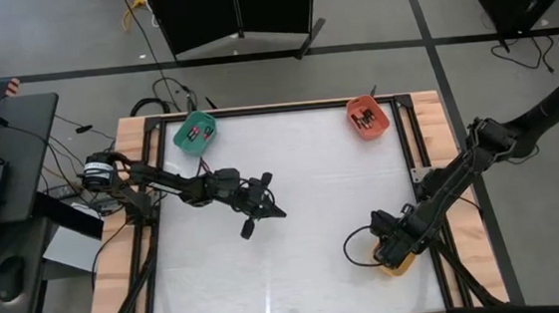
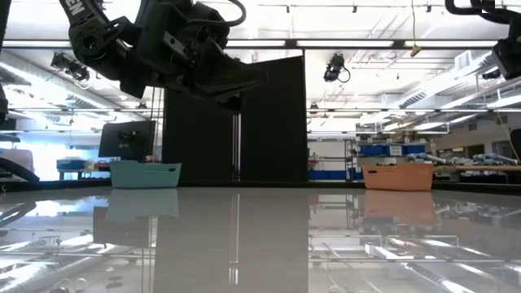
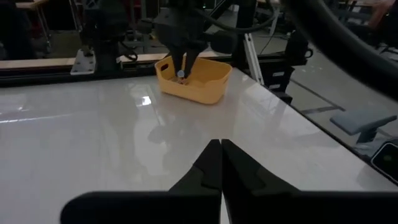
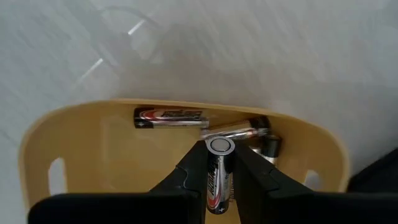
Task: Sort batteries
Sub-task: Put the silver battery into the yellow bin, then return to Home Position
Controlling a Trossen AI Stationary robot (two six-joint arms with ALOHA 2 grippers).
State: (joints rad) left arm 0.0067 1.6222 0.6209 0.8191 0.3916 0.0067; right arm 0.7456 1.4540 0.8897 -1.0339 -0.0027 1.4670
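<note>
Right claw (image 4: 219, 163) grips battery (image 4: 219, 177) over yellow bin (image 4: 93, 155).

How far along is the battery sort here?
Well along, it seems: green bin and orange bin already hold batteries. In hand: right gripper clamps a battery over the yellow bin, where at least two more lie. Left gripper hovers shut, empty, mid-table.

yellow bin (image 4: 93, 149) | green bin (image 1: 196, 132) | orange bin (image 1: 367, 117) | silver-black batteries (image 4: 169, 116) | white table (image 1: 293, 195)
</note>
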